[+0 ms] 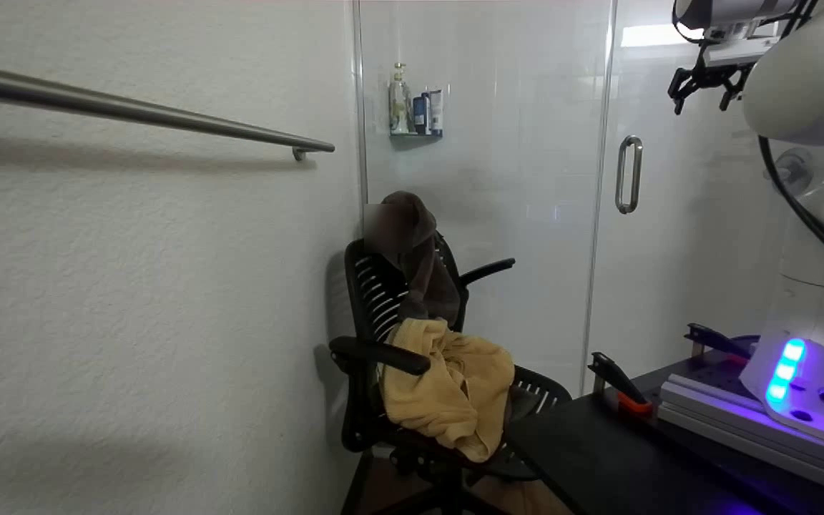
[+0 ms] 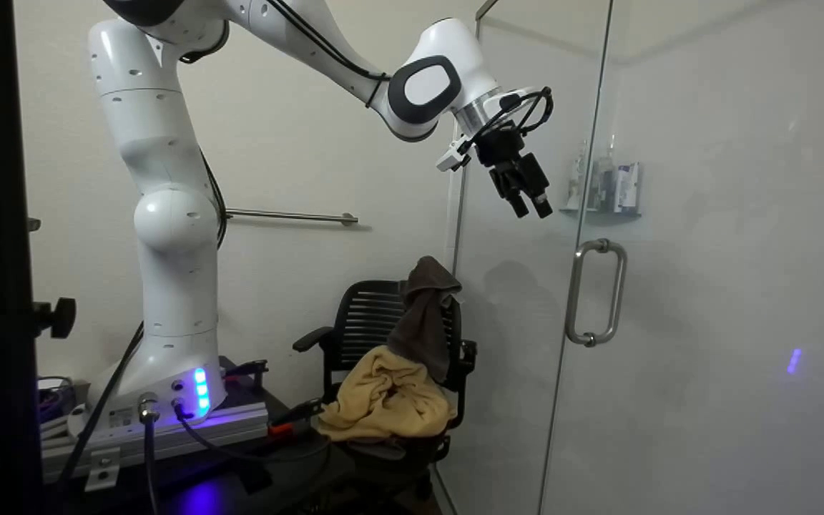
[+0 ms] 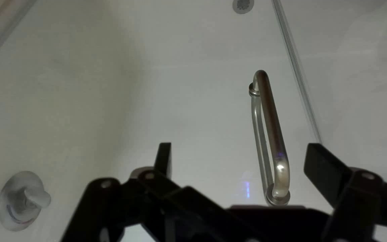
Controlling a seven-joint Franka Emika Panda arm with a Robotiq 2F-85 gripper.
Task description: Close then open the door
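The door is a clear glass panel that shows in both exterior views [image 1: 677, 243] [image 2: 727, 272] and fills much of the wrist view [image 3: 186, 111]. Its edge appears in line with the glass panel beside it. Its silver D-shaped handle shows in both exterior views [image 1: 636, 175] [image 2: 575, 295] and in the wrist view [image 3: 272, 124]. My gripper [image 2: 532, 212] is open and empty, above the handle and apart from it. It also shows in an exterior view [image 1: 702, 106]. In the wrist view its fingers [image 3: 240, 146] are wide apart, with the handle seen between them, nearer the right finger.
A black office chair [image 2: 365, 315] with a yellow towel [image 2: 383, 404] and a brown towel [image 2: 423, 322] stands against the glass. A metal wall bar [image 1: 133, 107] runs along the wall. My base stands on a black table [image 1: 598, 443] with clamps.
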